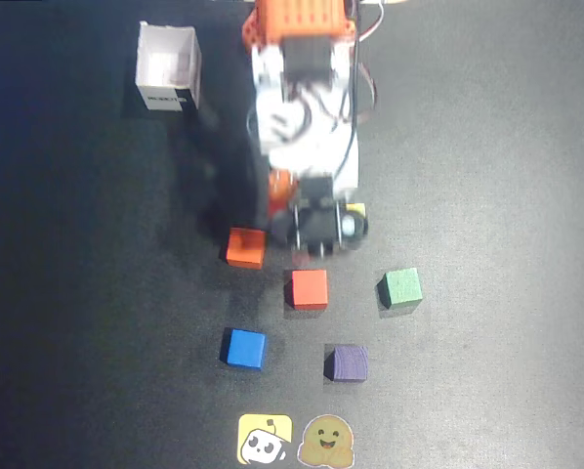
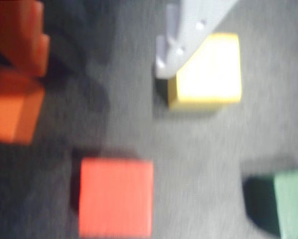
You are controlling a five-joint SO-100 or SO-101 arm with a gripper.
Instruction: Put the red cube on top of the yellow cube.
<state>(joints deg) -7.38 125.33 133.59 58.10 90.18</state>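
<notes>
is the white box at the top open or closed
Open: the overhead view looks straight into the white box, showing its inner walls and floor. No lid is visible.

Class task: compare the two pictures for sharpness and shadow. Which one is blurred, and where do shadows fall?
Wrist view: blurred throughout, the red cube and yellow cube soft-edged. Overhead view: sharper, the arm's shadow lying left of it, beside the orange cube.

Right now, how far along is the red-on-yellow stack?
Nothing is stacked yet. The red cube sits alone on the black mat, ungrasped. In the wrist view the gripper is raised above the mat, its grey finger overlapping the yellow cube and its orange finger by the orange cube, holding nothing. Still left: grasp red, lift, place it on yellow.
</notes>
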